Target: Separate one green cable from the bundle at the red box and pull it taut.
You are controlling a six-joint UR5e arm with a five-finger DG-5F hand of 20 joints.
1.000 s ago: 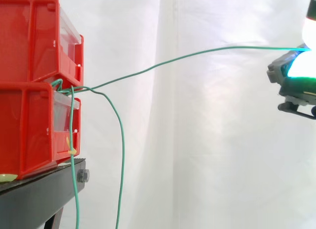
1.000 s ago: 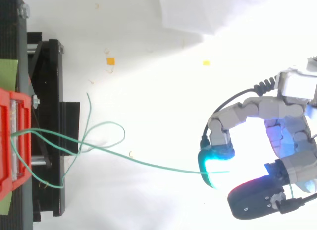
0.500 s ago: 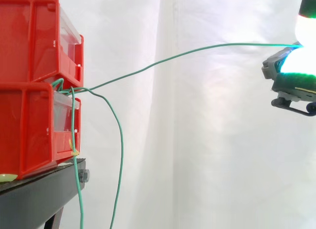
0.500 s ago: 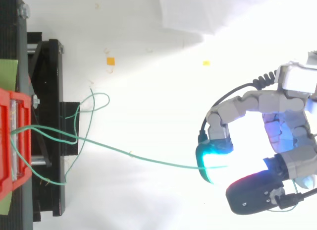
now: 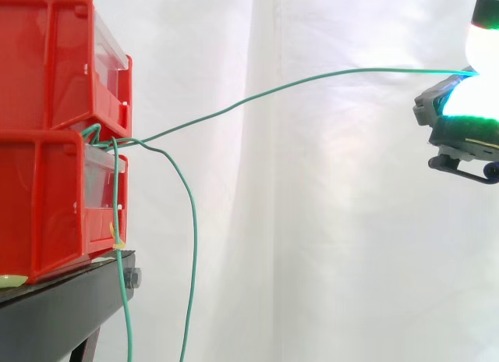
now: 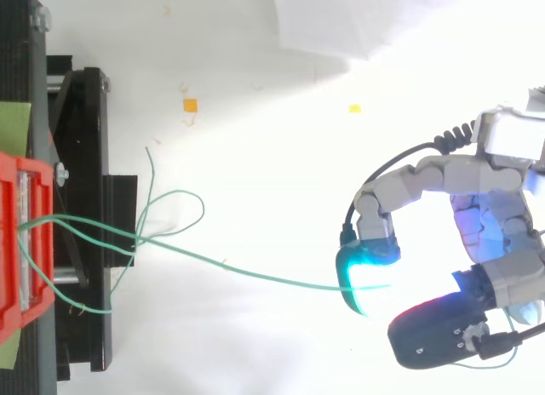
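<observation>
Slack loops (image 6: 183,193) shifted near stand (image 6: 85,157); hand (image 6: 464,169) pinches green cable (image 6: 272,278), contact lost in glare.

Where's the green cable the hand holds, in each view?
Side view: green cable rises from between the red bins, left, to the hand, upper right.
Top view: it runs from the red bins, left edge, to the hand, lower right.
Shared landmark: the red bins.
</observation>
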